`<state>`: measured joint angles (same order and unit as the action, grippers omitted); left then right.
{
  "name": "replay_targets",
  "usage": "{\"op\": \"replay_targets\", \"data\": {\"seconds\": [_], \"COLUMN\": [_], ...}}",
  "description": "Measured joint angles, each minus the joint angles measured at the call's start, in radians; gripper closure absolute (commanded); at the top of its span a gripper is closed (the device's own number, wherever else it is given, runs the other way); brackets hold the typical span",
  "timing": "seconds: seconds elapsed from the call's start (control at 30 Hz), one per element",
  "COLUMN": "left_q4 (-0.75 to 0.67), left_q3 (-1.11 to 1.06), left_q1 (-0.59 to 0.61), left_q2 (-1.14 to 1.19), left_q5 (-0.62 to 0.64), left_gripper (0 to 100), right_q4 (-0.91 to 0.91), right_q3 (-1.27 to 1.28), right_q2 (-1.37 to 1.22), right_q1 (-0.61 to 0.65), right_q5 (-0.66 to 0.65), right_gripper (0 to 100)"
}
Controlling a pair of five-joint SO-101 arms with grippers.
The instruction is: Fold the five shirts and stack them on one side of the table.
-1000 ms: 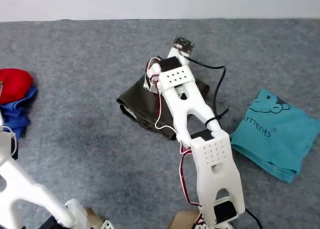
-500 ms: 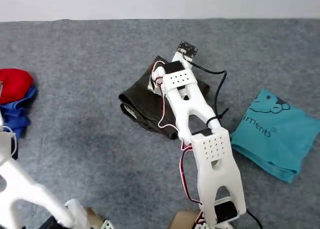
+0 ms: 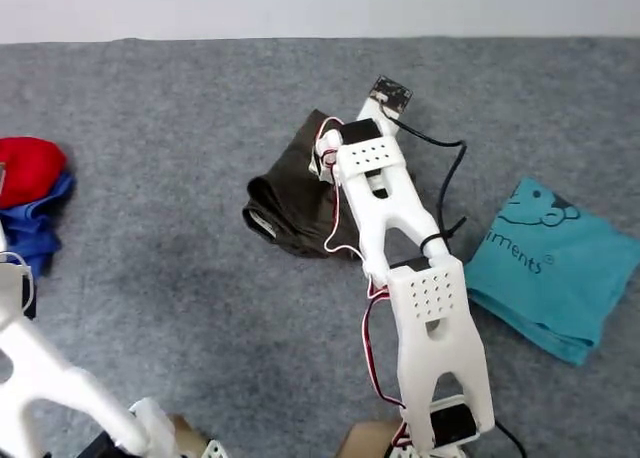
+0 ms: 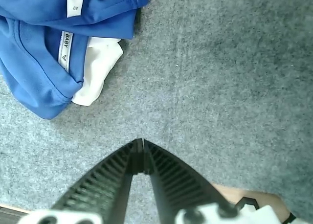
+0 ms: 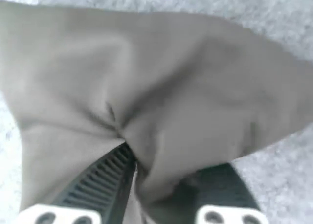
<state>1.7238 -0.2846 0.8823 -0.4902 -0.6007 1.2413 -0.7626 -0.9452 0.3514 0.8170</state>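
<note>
A dark olive shirt lies bunched in the middle of the grey table. My right gripper is closing on a fold of the dark olive shirt, the cloth draped over one finger. In the high view the right arm stretches over that shirt's right side. A folded teal shirt lies at the right. A red shirt sits on a blue shirt at the left edge. My left gripper is shut and empty above bare carpet, near the blue shirt and a white garment.
The left arm's white links occupy the lower left corner. The right arm's base stands at the bottom centre. Grey carpet between the piles is bare. A pale wall borders the far edge.
My right gripper has moved right and slightly away, dragging the olive shirt with it; the shirt has bunched narrower. The left arm has not moved.
</note>
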Motion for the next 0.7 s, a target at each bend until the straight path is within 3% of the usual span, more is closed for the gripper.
{"op": "replay_targets", "data": {"seconds": [0.37,0.7], "left_q4": [0.000,0.000], "left_q3": [0.000,0.000], "left_q1": [0.000,0.000], "left_q2": [0.000,0.000], "left_q5": [0.000,0.000], "left_gripper": [99,99], "right_q4": [0.028,0.264], "right_q3": [0.000,0.002], "right_q2": [0.017,0.161], "right_q1": [-0.031,-0.115], "right_q5": [-0.112,-0.316], "right_gripper": [99.1,99.1]}}
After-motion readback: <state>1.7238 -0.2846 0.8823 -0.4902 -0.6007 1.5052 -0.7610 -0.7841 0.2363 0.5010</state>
